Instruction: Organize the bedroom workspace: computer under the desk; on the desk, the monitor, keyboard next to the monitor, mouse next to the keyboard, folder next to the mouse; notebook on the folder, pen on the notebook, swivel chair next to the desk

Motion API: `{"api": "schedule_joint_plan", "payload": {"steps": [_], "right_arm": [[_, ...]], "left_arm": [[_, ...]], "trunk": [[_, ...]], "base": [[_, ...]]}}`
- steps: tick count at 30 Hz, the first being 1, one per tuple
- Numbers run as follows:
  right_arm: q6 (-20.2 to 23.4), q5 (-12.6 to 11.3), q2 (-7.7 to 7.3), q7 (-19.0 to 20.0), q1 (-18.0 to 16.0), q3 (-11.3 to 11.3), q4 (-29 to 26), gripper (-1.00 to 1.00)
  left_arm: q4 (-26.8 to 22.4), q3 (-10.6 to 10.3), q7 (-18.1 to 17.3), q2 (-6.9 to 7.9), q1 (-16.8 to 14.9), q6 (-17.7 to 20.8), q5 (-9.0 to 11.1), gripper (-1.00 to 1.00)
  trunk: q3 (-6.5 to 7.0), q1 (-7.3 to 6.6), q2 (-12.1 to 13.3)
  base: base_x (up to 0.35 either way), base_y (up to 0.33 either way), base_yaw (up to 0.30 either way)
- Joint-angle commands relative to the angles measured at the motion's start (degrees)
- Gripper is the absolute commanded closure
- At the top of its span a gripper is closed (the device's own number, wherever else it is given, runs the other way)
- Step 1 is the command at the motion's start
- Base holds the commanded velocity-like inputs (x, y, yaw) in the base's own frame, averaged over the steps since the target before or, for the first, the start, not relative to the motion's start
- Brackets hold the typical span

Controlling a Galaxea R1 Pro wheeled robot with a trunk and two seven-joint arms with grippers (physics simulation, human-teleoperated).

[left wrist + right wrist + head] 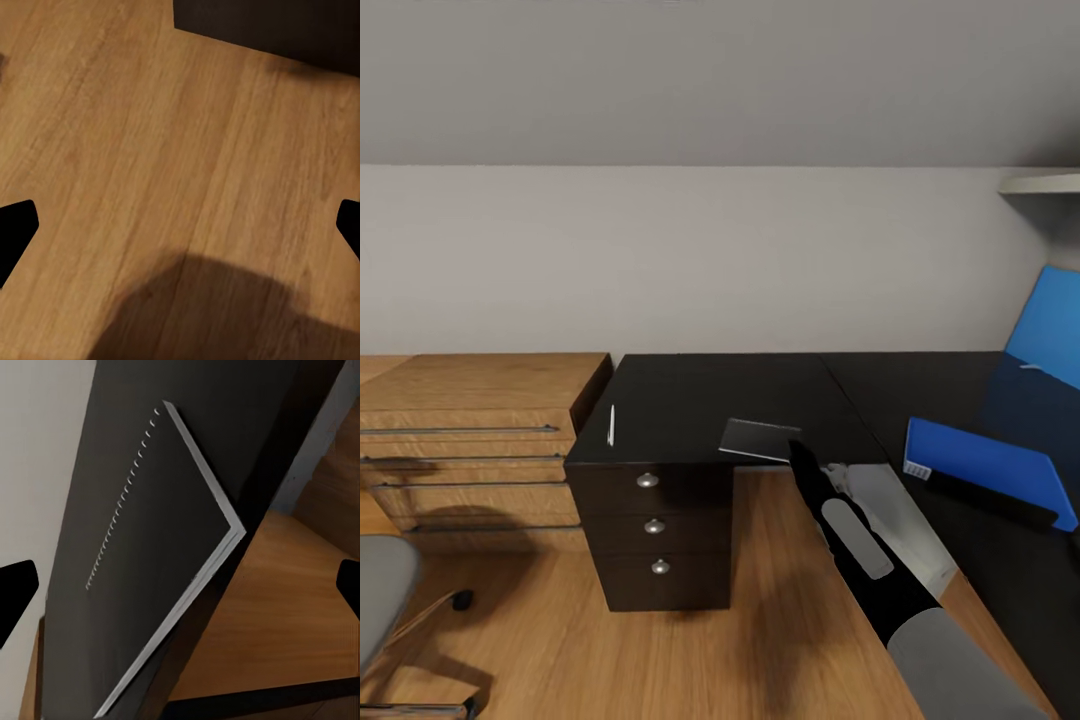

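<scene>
Head view: right gripper point(797, 450) sat at the desk's point(690, 400) front edge, just short of the notebook point(758, 439), which overhung that edge; fingers apart, nothing held. Pen point(611, 424) lay near the left edge. Folder point(990, 468) lay well right. Left gripper point(180, 225) was open over bare floor point(150, 150).

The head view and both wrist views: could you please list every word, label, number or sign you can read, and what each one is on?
No readable text in any view.
The folder has a small pale patch at its near corner, too blurred to read.
The notebook shows a dotted binding line, no lettering.
The drawer block and pen carry no markings.
</scene>
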Motion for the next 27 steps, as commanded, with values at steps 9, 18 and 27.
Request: {"api": "schedule_joint_plan", "payload": {"steps": [9, 18, 27], "right_arm": [[-0.5, -0.6, -0.08, -0.2, -0.1, -0.7, -0.1, -1.00], [-0.5, -0.5, -0.19, -0.2, 0.0, -1.1, -0.1, -1.00], [-0.4, -0.6, -0.68, -0.2, 0.0, -1.1, -0.1, -1.00]], "left_arm": [[0.0, -0.3, 0.0, 0.08, -0.1, -0.5, 0.5, -1.00], [0.0, -0.4, -0.3, 0.33, -0.1, -0.5, 0.4, -1.00], [0.0, -0.3, 0.0, 0.17, -0.1, -0.5, 0.5, -1.00]], "trunk": [[-0.78, 0.88, -1.6], [-0.78, 0.88, -1.6], [-1.50, 1.76, -3.2]], "base": [[0.000, 0.000, 0.000], [0.094, 0.000, 0.000], [0.019, 0.000, 0.000]]}}
